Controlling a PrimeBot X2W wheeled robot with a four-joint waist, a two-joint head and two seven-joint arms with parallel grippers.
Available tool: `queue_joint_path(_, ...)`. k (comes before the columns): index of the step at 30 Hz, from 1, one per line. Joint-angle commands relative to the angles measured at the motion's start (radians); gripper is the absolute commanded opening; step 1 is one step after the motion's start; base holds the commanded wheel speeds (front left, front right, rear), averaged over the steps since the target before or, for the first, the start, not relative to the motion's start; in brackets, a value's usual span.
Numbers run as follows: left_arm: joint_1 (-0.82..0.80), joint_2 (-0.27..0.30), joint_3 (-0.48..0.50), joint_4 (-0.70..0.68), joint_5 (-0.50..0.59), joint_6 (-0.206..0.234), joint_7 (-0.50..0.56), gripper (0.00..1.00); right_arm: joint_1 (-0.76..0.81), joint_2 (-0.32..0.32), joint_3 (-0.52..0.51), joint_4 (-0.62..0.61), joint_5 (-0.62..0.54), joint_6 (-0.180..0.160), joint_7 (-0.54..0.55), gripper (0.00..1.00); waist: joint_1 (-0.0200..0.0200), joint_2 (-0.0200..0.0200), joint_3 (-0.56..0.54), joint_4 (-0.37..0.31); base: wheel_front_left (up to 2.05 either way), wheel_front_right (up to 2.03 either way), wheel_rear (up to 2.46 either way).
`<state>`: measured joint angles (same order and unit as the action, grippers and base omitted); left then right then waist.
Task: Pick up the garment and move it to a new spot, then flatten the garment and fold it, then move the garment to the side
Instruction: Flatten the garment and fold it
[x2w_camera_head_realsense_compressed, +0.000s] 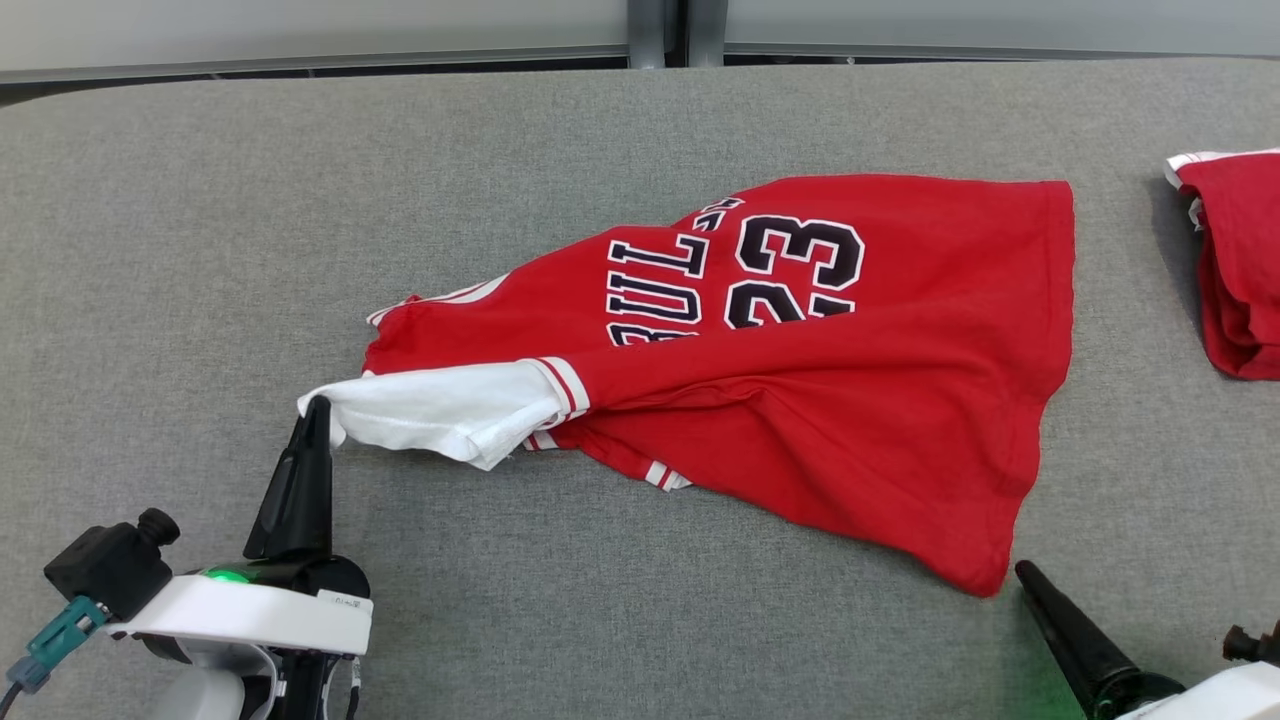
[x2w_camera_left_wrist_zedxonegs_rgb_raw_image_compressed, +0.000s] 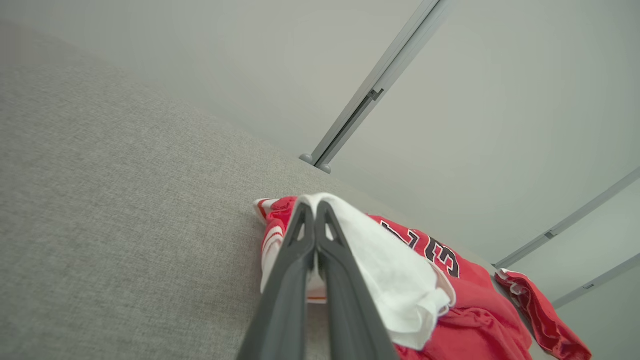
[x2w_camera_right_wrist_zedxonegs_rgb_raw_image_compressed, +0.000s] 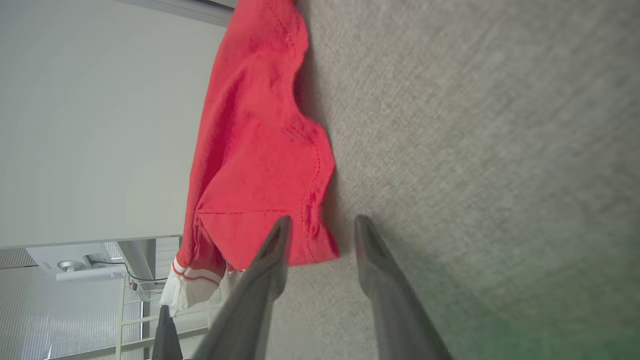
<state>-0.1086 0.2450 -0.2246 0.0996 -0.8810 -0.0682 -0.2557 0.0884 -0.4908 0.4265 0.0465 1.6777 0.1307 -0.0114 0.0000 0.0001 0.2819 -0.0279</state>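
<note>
1. Red knit with black, white-edged lettering: the jersey (x2w_camera_head_realsense_compressed: 800, 400) lies on the grey fabric tabletop (x2w_camera_head_realsense_compressed: 300, 200), roughly mid-table and slightly to my right. Its hem faces my right side and its shoulders face my left.
2. Print on the upper face reads "23" beside the letters "BUL", turned sideways in the head view. The lower part of the print is tucked under a fold.
3. Cloth is not flat. A long ridge runs across the near half, and the near hem corner comes to a point close to my right claw.
4. White sleeve (x2w_camera_head_realsense_compressed: 450, 410), trimmed with red and white bands, stretches out from the jersey body toward my left side.
5. Left claw (x2w_camera_head_realsense_compressed: 318, 405): clenched, fingers pressed together on the outer end of the white sleeve. In the left wrist view the white cloth wraps over the tips (x2w_camera_left_wrist_zedxonegs_rgb_raw_image_compressed: 314, 205).
6. Right claw (x2w_camera_right_wrist_zedxonegs_rgb_raw_image_compressed: 322, 225): released, with a clear gap between the fingers. In the right wrist view one finger (x2w_camera_right_wrist_zedxonegs_rgb_raw_image_compressed: 272, 250) overlaps the red hem corner and the other sits over bare grey fabric. I cannot tell whether either tip touches the cloth.
7. In the head view, a dark finger of the right claw (x2w_camera_head_realsense_compressed: 1050, 610) points at the hem corner, just beside it.
8. Second red garment (x2w_camera_head_realsense_compressed: 1240, 260), bunched, lies at the far right table edge, well apart from the jersey.
</note>
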Motion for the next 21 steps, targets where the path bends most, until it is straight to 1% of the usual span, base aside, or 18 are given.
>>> queue_joint_path(1,0.000,0.003,0.007,0.001,-0.002,-0.004,-0.002,0.00,0.007,-0.009,-0.014,-0.008,0.009,0.000,0.014,1.00,0.0000,-0.0001,-0.002,-0.001,0.00,0.00,0.00)
queue_joint_path(4,0.000,0.002,0.005,0.002,0.001,-0.005,-0.003,0.00,0.010,-0.012,-0.036,-0.013,0.033,0.000,0.051,1.00,0.0000,-0.0001,0.000,0.001,0.00,0.00,0.00)
queue_joint_path(8,-0.017,0.000,-0.007,0.004,0.007,-0.008,0.000,0.00,-0.005,0.004,-0.064,-0.002,0.071,0.000,0.107,1.00,0.0000,-0.0001,0.009,0.016,0.00,0.00,0.00)
queue_joint_path(12,-0.023,-0.001,-0.007,0.011,0.010,-0.009,0.000,0.00,-0.016,0.020,-0.080,0.016,0.072,0.000,0.149,1.00,0.0000,-0.0001,0.018,0.033,0.00,0.00,0.00)
queue_joint_path(13,-0.024,-0.001,-0.006,0.012,0.010,-0.010,0.000,0.00,-0.019,0.023,-0.083,0.022,0.067,-0.001,0.159,0.96,0.0000,-0.0001,0.019,0.037,0.00,0.00,0.00)
queue_joint_path(14,-0.025,-0.002,-0.007,0.013,0.009,-0.011,-0.001,0.00,-0.021,0.028,-0.084,0.027,0.065,-0.001,0.168,0.74,0.0000,-0.0001,0.021,0.040,0.00,0.00,0.00)
queue_joint_path(15,-0.026,-0.002,-0.007,0.015,0.009,-0.011,-0.001,0.00,-0.022,0.033,-0.087,0.029,0.061,-0.001,0.175,0.46,0.0000,-0.0001,0.022,0.043,0.00,0.00,0.00)
queue_joint_path(16,-0.026,-0.003,-0.006,0.016,0.009,-0.012,-0.001,0.00,-0.023,0.037,-0.090,0.032,0.057,-0.001,0.182,0.07,0.0000,-0.0001,0.023,0.045,0.00,0.00,0.00)
queue_joint_path(17,-0.026,-0.003,-0.005,0.017,0.008,-0.011,-0.002,0.00,-0.025,0.040,-0.093,0.032,0.052,-0.001,0.186,0.00,0.0000,-0.0001,0.023,0.047,0.00,0.00,0.00)
queue_joint_path(21,-0.030,-0.005,0.001,0.021,0.008,-0.014,-0.004,0.00,-0.029,0.049,-0.119,0.018,0.024,0.000,0.185,0.00,0.0000,-0.0001,0.024,0.047,0.00,0.00,0.00)
